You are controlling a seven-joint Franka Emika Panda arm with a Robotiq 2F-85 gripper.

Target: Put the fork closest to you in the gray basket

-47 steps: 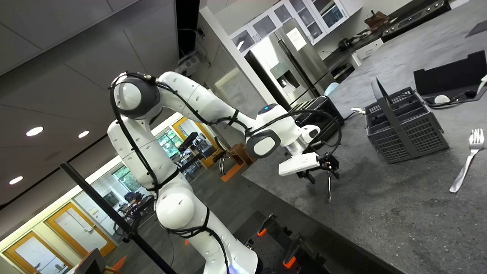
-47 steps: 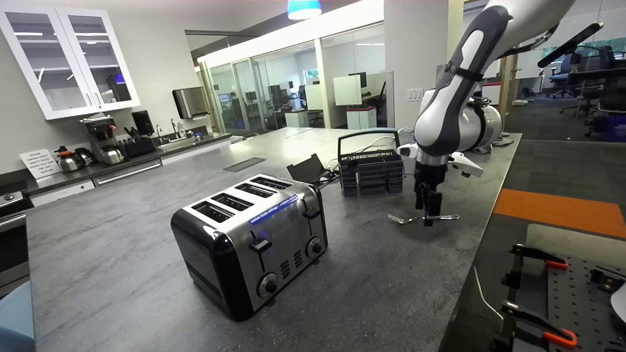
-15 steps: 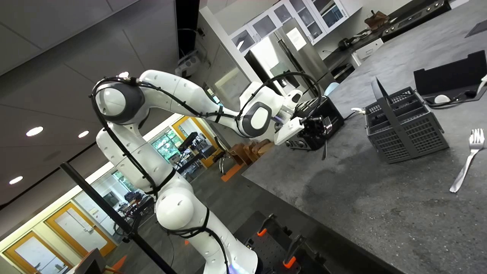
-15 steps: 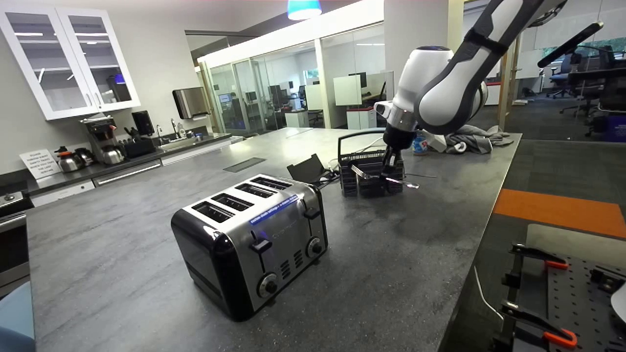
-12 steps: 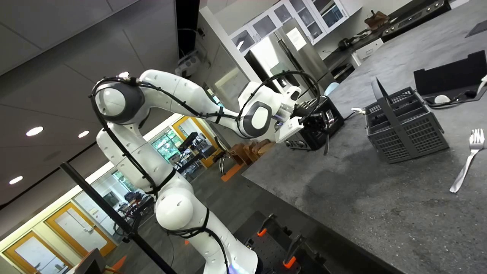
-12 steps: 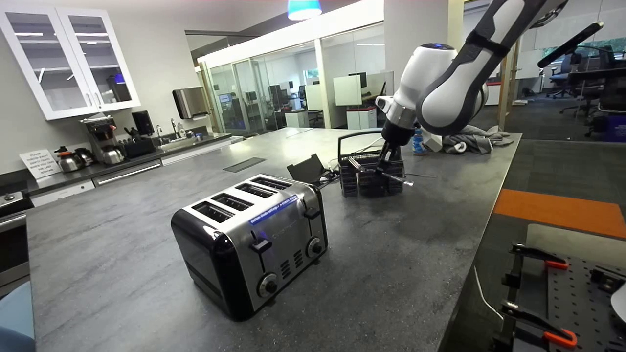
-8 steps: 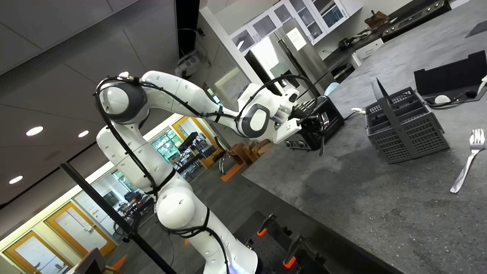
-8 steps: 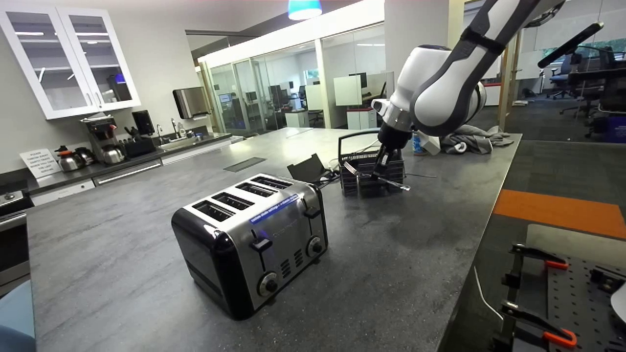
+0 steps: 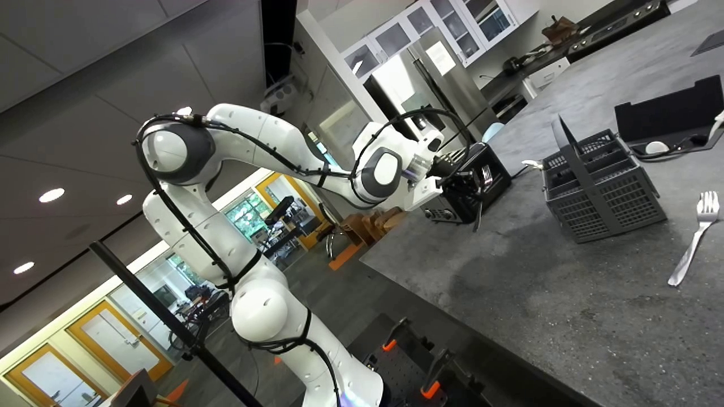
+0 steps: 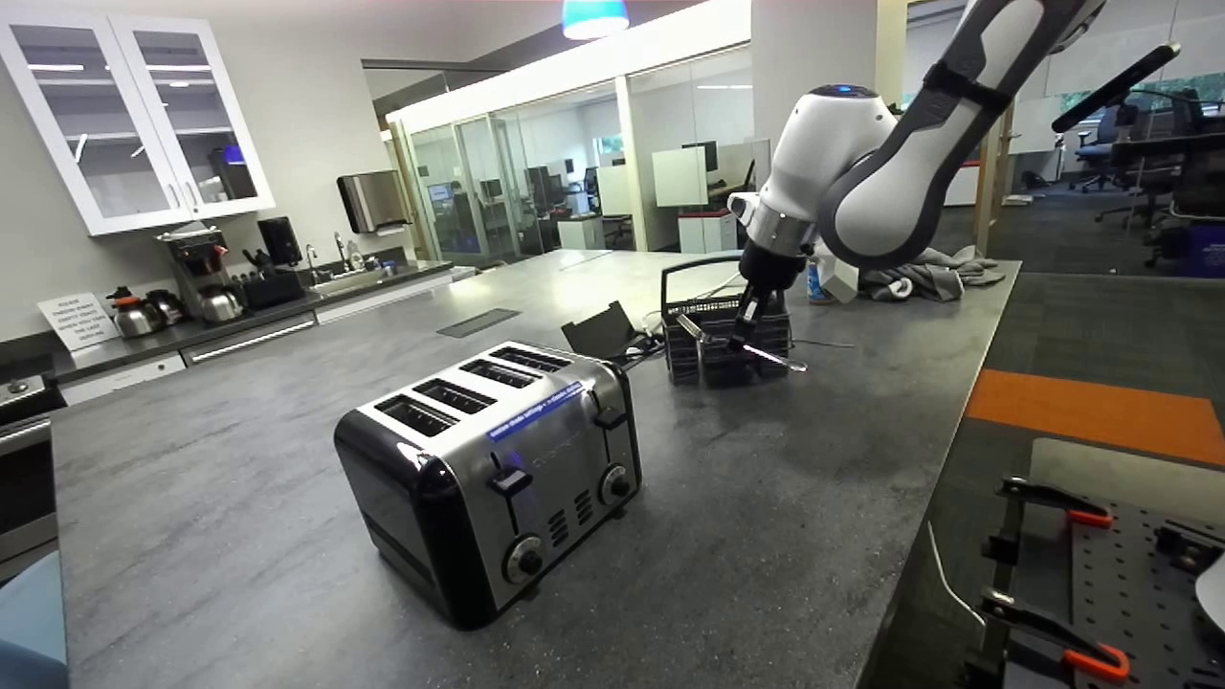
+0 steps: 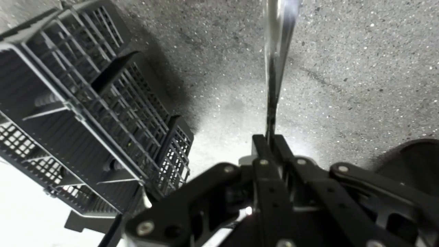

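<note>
My gripper (image 10: pixel 739 343) is shut on the fork (image 10: pixel 777 360), which hangs above the counter, tilted with its tines (image 10: pixel 691 327) higher than its handle end. In another exterior view the gripper (image 9: pixel 470 189) shows against the toaster, with the fork's handle (image 9: pixel 478 217) pointing down. The dark gray basket (image 9: pixel 600 206) stands on the counter to one side, apart from the gripper. From the wrist, the fork (image 11: pixel 275 58) runs up blurred from between the fingertips, and the basket (image 11: pixel 135 58) lies to the left, its compartments partly seen.
A second silver fork (image 9: pixel 693 243) lies on the counter beyond the basket. A large toaster (image 10: pixel 478 478) stands on the gripper's opposite side. Near the basket are a black folder (image 10: pixel 605 330), cables and a grey cloth (image 10: pixel 933 273). The basket's tall handle (image 9: pixel 565 138) stands up.
Three seconds ago the gripper and fork were low, close to the counter; now both are raised and shifted toward the toaster's side. Over the last second they have moved only slightly.
</note>
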